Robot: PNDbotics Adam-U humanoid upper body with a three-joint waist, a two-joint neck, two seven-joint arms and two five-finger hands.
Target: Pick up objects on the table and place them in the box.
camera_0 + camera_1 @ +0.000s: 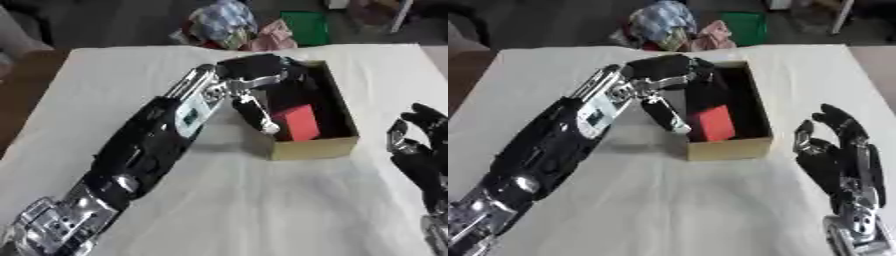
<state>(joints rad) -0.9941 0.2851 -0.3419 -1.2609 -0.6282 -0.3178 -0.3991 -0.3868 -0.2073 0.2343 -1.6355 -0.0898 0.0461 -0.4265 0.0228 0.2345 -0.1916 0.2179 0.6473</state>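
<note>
On the white cloth-covered table (262, 210) stands an open rectangular cardboard box (319, 146) with tan outer walls and a dark inside, set toward the far middle of the cloth. Inside it, against the near wall, lies a red block-shaped object (297, 121), tilted a little — the only task object I can make out, and it is in the box.

The black-and-silver left hand (258, 70) reaches in from the lower left, its arm crossing the cloth on a slant, and hangs over the far left part of the box. Its fingers are spread and only slightly bent, grasping nothing; one finger (255, 115) points down along the box's left wall, its pale tip just beside the red object — whether they touch I cannot tell.

The right hand (837, 160) hovers over the right edge of the table, near the box but apart from it, fingers up and relaxed, empty.
</note>
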